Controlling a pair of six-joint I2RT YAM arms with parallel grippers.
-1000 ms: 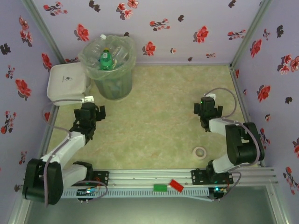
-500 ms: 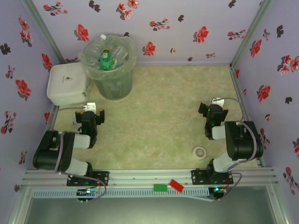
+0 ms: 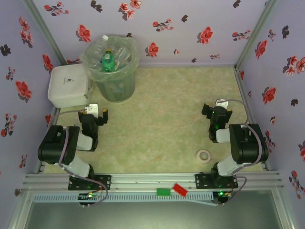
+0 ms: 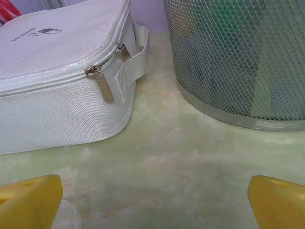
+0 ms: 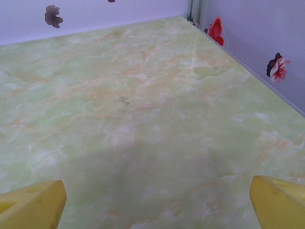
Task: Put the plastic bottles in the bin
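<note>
plastic bottles (image 3: 108, 59) sat heaped in bin (image 3: 116, 90), left gripper (image 4: 153, 200) spread open facing bin and white case (image 4: 57, 62), right gripper (image 5: 155, 202) spread open too

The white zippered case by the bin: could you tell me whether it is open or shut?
Shut: the white zippered case has its lid down flat, the zipper closed up to both zipper pulls.

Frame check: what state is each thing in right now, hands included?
bin: upright, bag-lined, heaped with bottles.
plastic bottles: inside the bin, piled to its rim.
white zip case: zipped shut, lying flat beside the bin.
tape roll: lying flat on the table near the right arm.
left hand: open, empty, low, facing the case and bin.
right hand: open, empty, low over the table.
</note>
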